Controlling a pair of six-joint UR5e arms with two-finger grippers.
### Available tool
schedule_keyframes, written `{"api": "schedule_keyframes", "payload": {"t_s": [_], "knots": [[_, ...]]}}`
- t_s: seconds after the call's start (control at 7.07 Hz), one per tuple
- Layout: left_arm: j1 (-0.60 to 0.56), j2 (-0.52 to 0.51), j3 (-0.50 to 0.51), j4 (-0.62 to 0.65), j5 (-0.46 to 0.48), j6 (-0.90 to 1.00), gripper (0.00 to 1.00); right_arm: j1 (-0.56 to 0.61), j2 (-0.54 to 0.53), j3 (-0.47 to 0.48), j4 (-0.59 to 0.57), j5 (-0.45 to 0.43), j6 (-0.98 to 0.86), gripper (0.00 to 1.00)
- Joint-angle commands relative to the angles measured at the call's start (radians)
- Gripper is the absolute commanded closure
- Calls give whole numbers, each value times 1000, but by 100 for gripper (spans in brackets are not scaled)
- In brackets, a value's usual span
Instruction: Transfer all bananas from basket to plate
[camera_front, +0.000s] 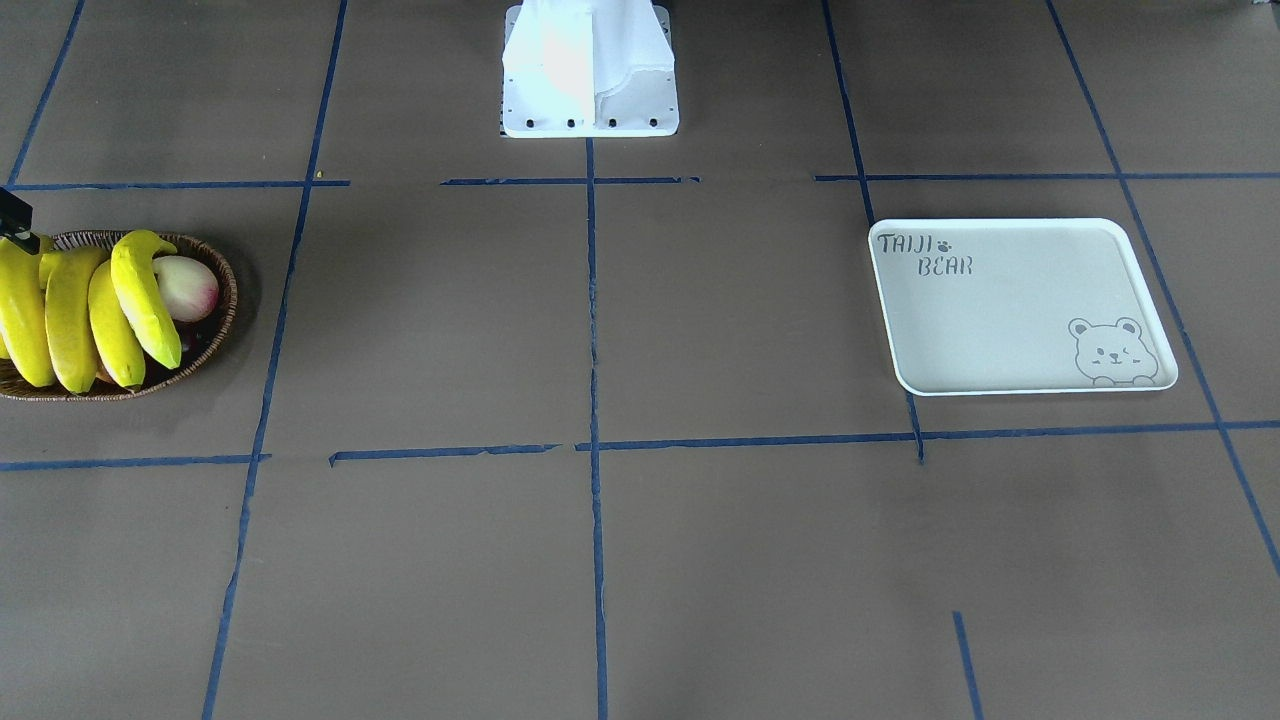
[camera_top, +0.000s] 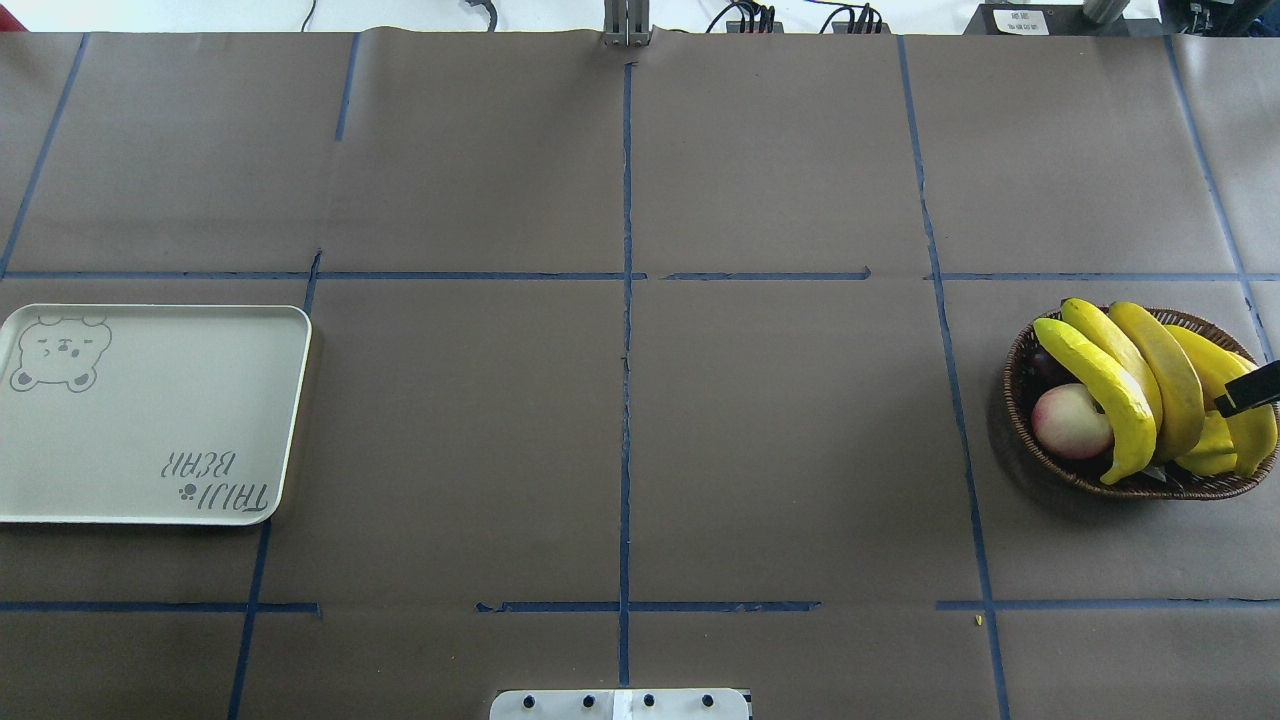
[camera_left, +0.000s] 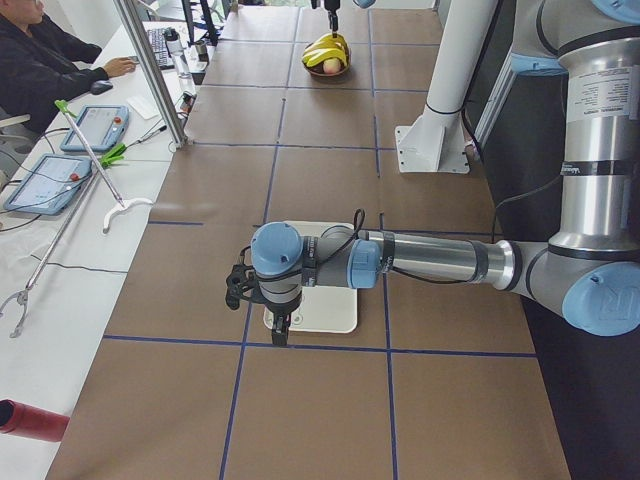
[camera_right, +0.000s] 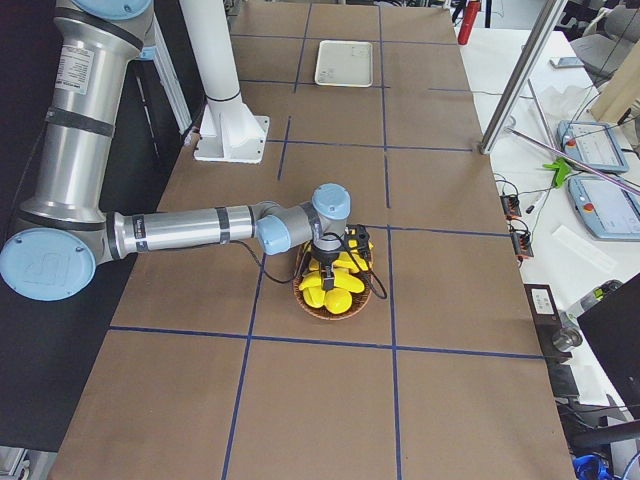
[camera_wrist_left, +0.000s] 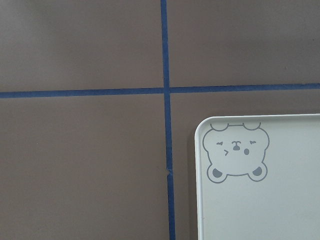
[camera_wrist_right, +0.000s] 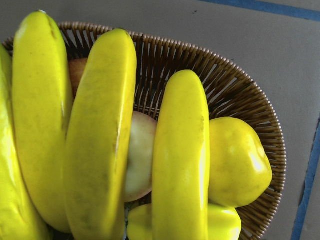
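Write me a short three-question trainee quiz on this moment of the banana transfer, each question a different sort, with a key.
1. True or false: the plate holds nothing yet.
2. How many bananas lie in the basket? A) two B) three C) four
3. Which gripper hangs over the basket?

Key
1. True. The white surface is bare in both the overhead and front views.
2. C. Four lie side by side across the basket, on top of other fruit.
3. The right gripper. Its jaws are open.
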Motion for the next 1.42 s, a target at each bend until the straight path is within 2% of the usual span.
{"api": "schedule_keyframes", "payload": {"t_s": [0.0, 0.14, 0.28, 0.42, 0.57, 0.85, 1.13, 1.27], "knots": [[0, -1, 2, 0, 0, 0, 0, -7, 0, -22, 1, -10, -4, 4], [0, 0, -1, 0, 0, 0, 0, -7, 0, -23, 0, -13, -4, 17], [0, -1, -1, 0, 0, 0, 0, -7, 0, -23, 1, -13, -4, 47], [0, -1, -1, 0, 0, 0, 0, -7, 2, -18, 1, -13, -5, 82], [1, -1, -7, 0, 0, -1, 0, -7, 3, -16, 1, -13, -5, 99], [1, -1, -8, 0, 0, -1, 0, 24, 3, 5, 1, -12, -2, 100], [1, -3, -8, 0, 0, -3, 0, 182, -16, 63, -5, -15, -31, 100], [1, -3, -10, 0, 0, -6, 0, 300, -3, 68, -9, -1, -124, 100]]}}
